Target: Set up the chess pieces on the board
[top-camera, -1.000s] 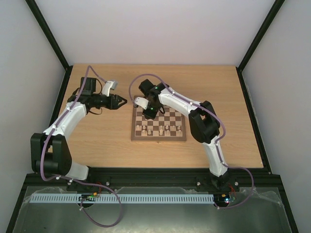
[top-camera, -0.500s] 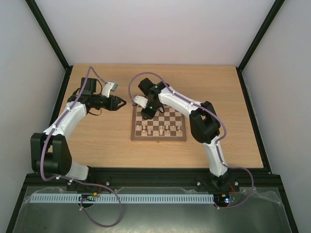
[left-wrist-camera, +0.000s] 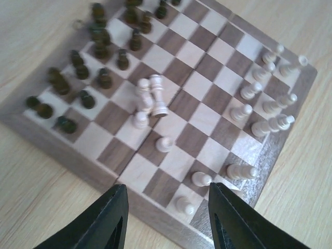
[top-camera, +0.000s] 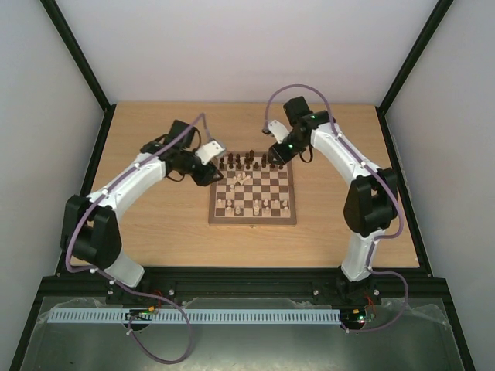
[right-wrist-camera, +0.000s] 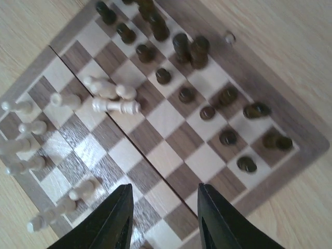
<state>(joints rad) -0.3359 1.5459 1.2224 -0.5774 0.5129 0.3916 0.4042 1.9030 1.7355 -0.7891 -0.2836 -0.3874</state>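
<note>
Pale walls and black frame posts box in a light wooden tabletop (top-camera: pixel 155 224). The board (top-camera: pixel 252 222) sits near the middle of the overhead frame, with both arms leaning in over its upper corners. On the left side the left claw (top-camera: pixel 215 175) hovers at the board's upper left corner. Across from it the right claw (top-camera: pixel 278 151) hangs at the upper right corner, over the top edge.

Down to the left wrist view: the left claw (left-wrist-camera: pixel 167 207) has its two black fingers (left-wrist-camera: pixel 111 220) spread apart at the bottom of the frame. Nothing is between them, just some checked squares with a cream pawn, the board's border and a strip of tabletop showing in the gap. Up in the upper left of that frame the dark brown pieces (left-wrist-camera: pixel 98 57) crowd in two loose rows, while the pale cream pieces (left-wrist-camera: pixel 262 98) line the right side. And look at the middle: a small cream cluster (left-wrist-camera: pixel 148 101), three or so figures touching one another, with a few lone cream figures trailing toward the lower edge.

Over to the right wrist view: the right claw (right-wrist-camera: pixel 165 207) is parted too and empty, fingers (right-wrist-camera: pixel 111 220) low in frame above the checks. That cream cluster sits upper left of centre there, with one long cream piece (right-wrist-camera: pixel 116 106) stretched across the squares. Lying down or just foreshortened, I cannot tell. The dark brown pieces fill the upper right, the pale cream pieces the left edge.
</note>
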